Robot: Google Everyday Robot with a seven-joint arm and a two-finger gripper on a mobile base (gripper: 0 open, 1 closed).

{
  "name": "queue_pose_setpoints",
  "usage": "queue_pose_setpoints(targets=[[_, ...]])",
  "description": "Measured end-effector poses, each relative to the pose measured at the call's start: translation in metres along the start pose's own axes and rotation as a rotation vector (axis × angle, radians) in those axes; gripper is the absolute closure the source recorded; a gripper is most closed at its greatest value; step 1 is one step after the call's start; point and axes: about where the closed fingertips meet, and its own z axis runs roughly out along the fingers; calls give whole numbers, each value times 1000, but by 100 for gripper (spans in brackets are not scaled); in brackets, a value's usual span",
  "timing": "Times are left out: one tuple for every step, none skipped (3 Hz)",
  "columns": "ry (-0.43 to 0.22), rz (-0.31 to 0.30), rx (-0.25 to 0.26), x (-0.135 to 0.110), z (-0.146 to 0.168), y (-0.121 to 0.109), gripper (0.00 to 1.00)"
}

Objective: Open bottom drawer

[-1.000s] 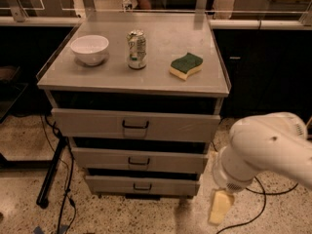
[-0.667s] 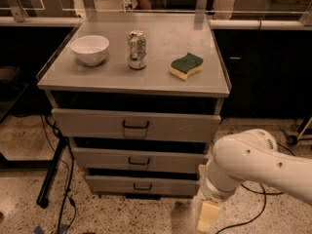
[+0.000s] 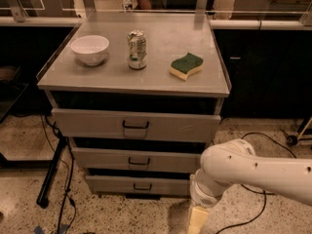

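The bottom drawer (image 3: pixel 139 184) is the lowest and narrowest of three grey metal drawers, with a small dark wire pull (image 3: pixel 142 186) at its centre. It sits about flush under the middle drawer (image 3: pixel 136 160). My gripper (image 3: pixel 197 221) hangs at the end of the white arm (image 3: pixel 253 172), low at the bottom edge of the view, just right of the bottom drawer's right end and apart from the pull.
The top drawer (image 3: pixel 135 126) is the tallest. On the cabinet top (image 3: pixel 161 77) stand a white bowl (image 3: pixel 90 49), a drink can (image 3: pixel 137 49) and a green-yellow sponge (image 3: pixel 186 66). Black cables (image 3: pixel 63 199) lie on the speckled floor left and right.
My arm and gripper have swung left across the lower right of the view, toward the bottom drawer's right end. The drawers have not moved.
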Motion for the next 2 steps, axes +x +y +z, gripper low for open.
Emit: queue_pose_setpoints(targets=[[-17,56,-9,8,37,3,0],[-92,98,-19,9,87,-14,0]])
